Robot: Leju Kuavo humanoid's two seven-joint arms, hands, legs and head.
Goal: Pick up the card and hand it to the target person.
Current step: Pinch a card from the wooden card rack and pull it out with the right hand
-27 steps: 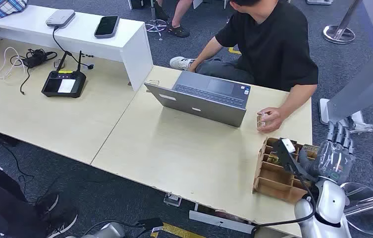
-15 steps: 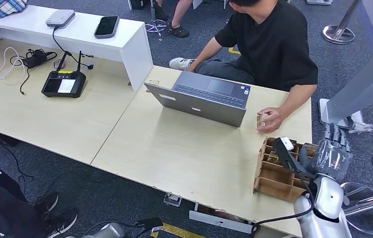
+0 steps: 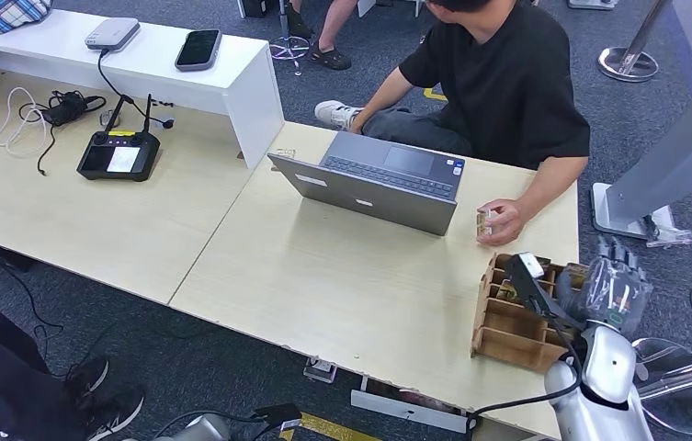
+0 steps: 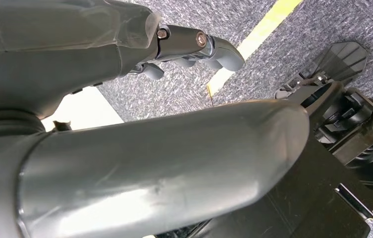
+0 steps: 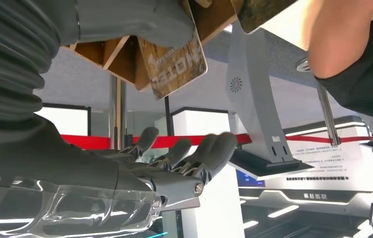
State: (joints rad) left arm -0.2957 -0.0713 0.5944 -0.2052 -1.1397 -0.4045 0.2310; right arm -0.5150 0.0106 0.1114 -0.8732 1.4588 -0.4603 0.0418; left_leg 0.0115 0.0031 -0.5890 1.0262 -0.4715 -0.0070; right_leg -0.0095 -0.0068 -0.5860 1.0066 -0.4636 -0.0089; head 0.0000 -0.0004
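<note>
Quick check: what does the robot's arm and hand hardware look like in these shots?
The right arm is a glossy silver shell with a black cable running along it. The right robot hand has a clear plastic cover over the back and dark grey metallic fingers. The left robot hand shows a grey ribbed cover, a thick smooth grey thumb and dark fingers with visible screws.

The left hand is hanging over grey carpet, its thick thumb lying apart from the darker fingers, nothing between them. A yellow floor line is crossing the carpet.
</note>
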